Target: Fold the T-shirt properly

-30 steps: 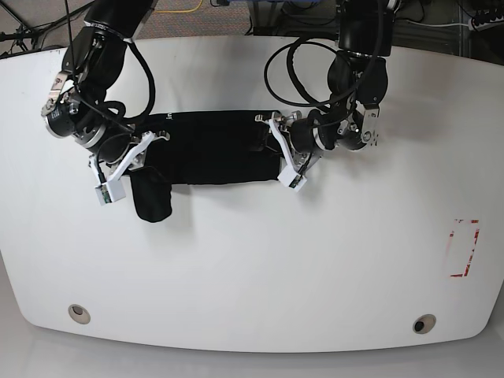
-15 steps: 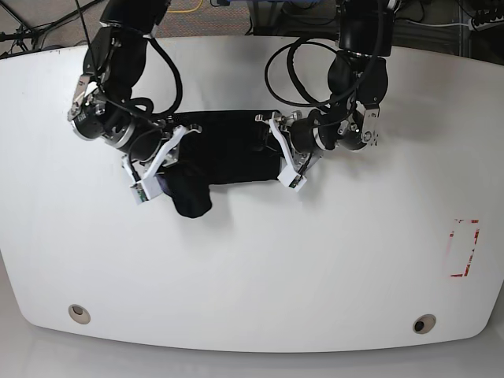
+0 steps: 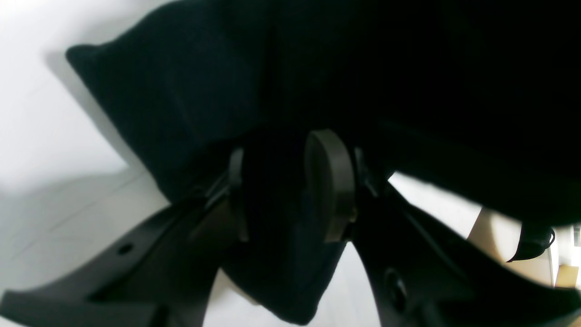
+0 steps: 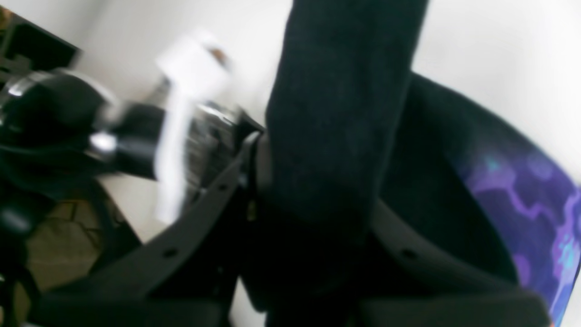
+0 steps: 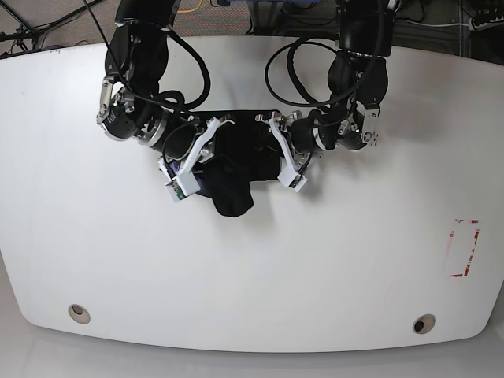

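The T-shirt (image 5: 236, 161) lies bunched on the far middle of the white table (image 5: 252, 268), caught between the two arms, with a rounded lobe of cloth hanging toward the near side below the grippers. The right gripper (image 5: 189, 161), on the left in the base view, sits at the shirt's left end with its white fingers angled down and toward the table's near edge. Its wrist view shows a thick band of black cloth (image 4: 336, 127) running up between the dark fingers (image 4: 213, 200), which are clamped narrowly on it; a purple patterned patch shows at the lower right of that view, what it belongs to I cannot tell. The left gripper (image 5: 287, 157), on the right in the base view, is at the shirt's right end. Its wrist view shows a fold of the shirt (image 3: 281, 190) pinched between the two round pads (image 3: 329, 181), jaws partly closed around the cloth, with more of the shirt spreading above and a tongue of it hanging below the pads. The two grippers stand close together, the crumpled shirt filling the gap between them.
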### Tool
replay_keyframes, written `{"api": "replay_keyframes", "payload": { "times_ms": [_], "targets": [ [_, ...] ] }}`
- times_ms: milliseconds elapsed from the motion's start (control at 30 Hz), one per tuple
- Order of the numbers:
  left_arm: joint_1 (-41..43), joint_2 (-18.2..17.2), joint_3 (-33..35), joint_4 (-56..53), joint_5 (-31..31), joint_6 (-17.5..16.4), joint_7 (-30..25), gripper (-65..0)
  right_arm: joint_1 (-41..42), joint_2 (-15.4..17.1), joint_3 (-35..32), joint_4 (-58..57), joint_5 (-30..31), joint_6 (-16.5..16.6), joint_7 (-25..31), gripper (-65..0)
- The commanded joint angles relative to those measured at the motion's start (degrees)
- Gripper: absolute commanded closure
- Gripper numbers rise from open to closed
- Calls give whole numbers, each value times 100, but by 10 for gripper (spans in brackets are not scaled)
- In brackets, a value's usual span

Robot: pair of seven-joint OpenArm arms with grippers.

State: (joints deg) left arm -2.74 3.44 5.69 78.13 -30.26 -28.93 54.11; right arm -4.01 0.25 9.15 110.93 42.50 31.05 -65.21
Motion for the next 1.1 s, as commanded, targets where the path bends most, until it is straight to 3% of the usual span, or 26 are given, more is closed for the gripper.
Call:
{"api": "replay_keyframes", "payload": {
  "times_ms": [0,433,833,933,1067],
  "targets": [
    [-11,-15,6,7,235,75,220,-203,-8,32,-49,93,176,20,310,0],
    [-11,-23,6,7,235,75,229,-203,-52,14,-93,93,-211,20,495,-141],
    [-11,-15,6,7,217,49,220,-204,-78,14,-567,225,-202,20,503,-417],
    [-11,3,-2,33,209,40,220,-204,-87,14,-559,339,-202,20,512,-466],
    [-11,3,-11,42,200,31,220,-206,-87,14,-436,375,-193,20,512,-485]
  ]
}}
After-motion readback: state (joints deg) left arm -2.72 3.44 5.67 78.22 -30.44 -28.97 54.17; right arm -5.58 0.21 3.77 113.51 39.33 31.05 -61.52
